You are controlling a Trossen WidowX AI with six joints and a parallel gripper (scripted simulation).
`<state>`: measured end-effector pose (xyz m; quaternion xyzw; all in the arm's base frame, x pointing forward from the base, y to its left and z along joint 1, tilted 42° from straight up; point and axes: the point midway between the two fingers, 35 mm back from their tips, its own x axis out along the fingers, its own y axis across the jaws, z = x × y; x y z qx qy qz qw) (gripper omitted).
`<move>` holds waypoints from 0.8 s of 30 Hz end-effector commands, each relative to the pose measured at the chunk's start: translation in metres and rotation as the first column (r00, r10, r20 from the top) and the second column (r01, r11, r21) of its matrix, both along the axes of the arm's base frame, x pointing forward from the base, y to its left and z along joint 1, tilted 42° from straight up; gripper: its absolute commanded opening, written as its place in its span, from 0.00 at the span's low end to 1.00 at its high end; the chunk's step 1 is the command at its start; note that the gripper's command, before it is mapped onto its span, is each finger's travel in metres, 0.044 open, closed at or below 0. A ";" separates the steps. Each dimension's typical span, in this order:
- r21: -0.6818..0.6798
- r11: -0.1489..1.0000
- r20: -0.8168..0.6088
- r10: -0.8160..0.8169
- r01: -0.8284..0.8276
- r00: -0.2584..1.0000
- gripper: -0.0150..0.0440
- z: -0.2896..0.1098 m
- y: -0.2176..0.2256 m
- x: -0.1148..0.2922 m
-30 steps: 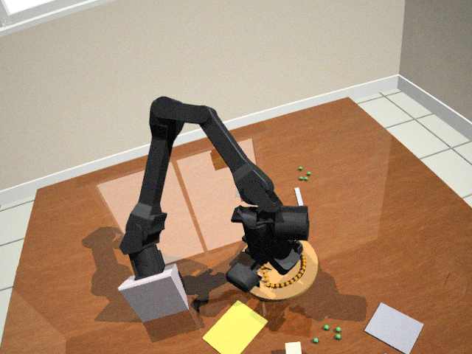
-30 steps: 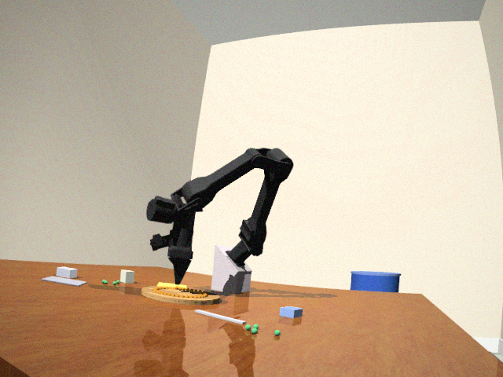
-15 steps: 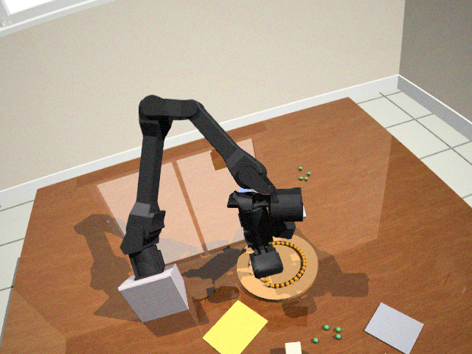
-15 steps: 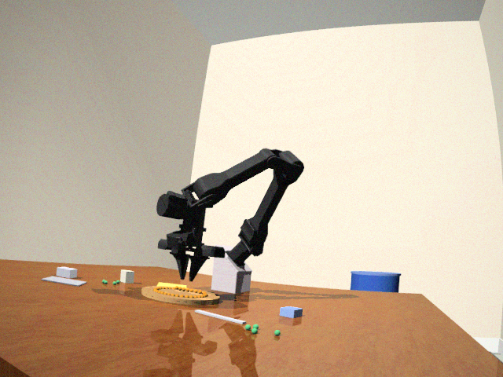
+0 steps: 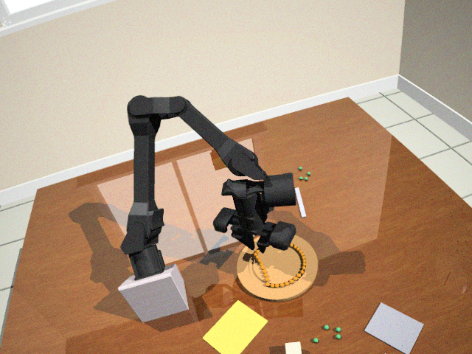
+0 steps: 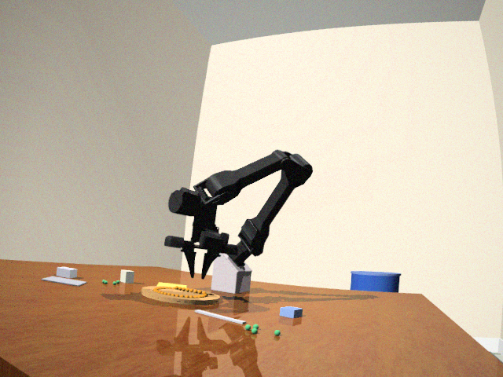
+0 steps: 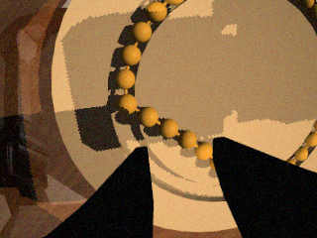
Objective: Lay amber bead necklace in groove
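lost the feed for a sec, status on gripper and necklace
Black parallel-jaw gripper above board, partly closed, holding nothing. Amber bead necklace lying only partly in groove of round tan bead board. Nothing in the way.

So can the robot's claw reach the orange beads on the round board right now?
Probably yes. The gripper hangs just above the round bead board, holding nothing, with its fingers a little apart. The amber bead necklace lies right below the fingertips, and nothing sits between them.
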<state>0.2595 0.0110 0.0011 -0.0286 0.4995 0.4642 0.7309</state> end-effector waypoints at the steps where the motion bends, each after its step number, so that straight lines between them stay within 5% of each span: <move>1: -0.056 0.942 0.276 0.334 -0.331 0.901 0.46 0.014 0.014 -0.007; 24: -0.063 0.942 0.279 0.334 -0.330 0.900 0.46 0.004 0.022 -0.004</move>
